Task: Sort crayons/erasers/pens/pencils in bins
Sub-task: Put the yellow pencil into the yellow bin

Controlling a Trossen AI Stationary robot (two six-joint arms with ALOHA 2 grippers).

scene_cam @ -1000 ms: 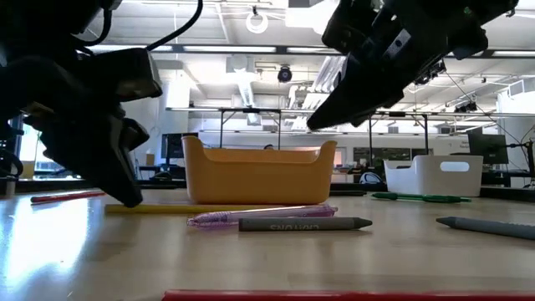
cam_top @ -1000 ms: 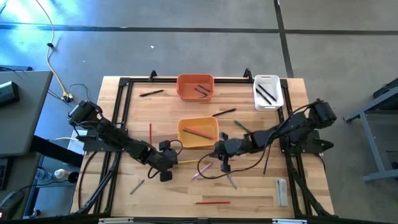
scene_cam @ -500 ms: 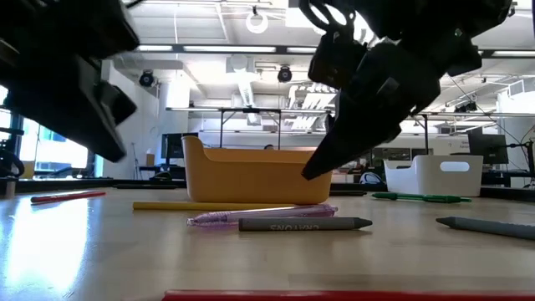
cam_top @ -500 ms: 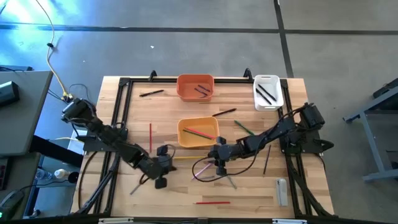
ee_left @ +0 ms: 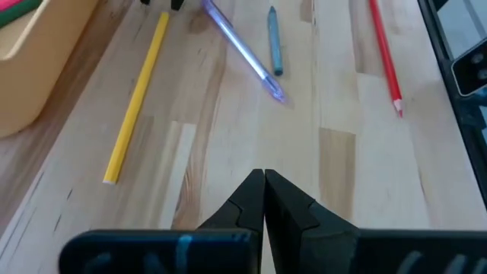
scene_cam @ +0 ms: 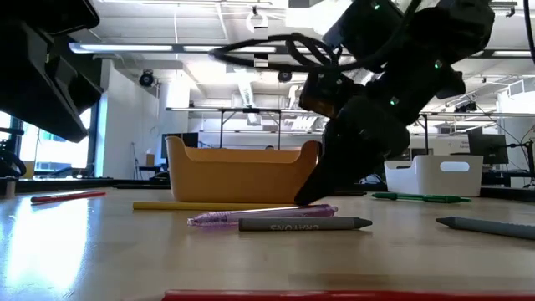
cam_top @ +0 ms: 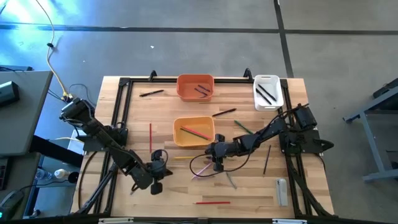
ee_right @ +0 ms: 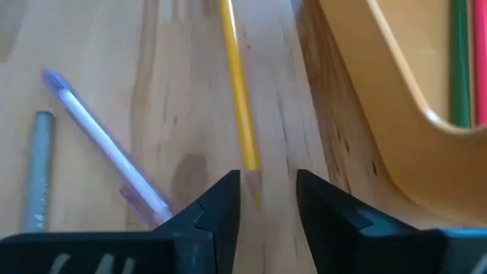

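My right gripper (cam_top: 216, 163) reaches toward mid-table, arm stretched low and fingers (ee_right: 215, 205) parted — tips nearly at the wood. My left gripper (cam_top: 155, 185) hangs nearer the front edge, fingers (ee_left: 245, 199) pressed together.

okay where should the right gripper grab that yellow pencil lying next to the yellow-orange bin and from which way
Grip the yellow pencil at its near end, coming straight down from above. It lies flat on the table, parallel to the yellow-orange bin wall and close beside it, so fingers should straddle it crosswise. The right gripper is open and already roughly lined up over that end.
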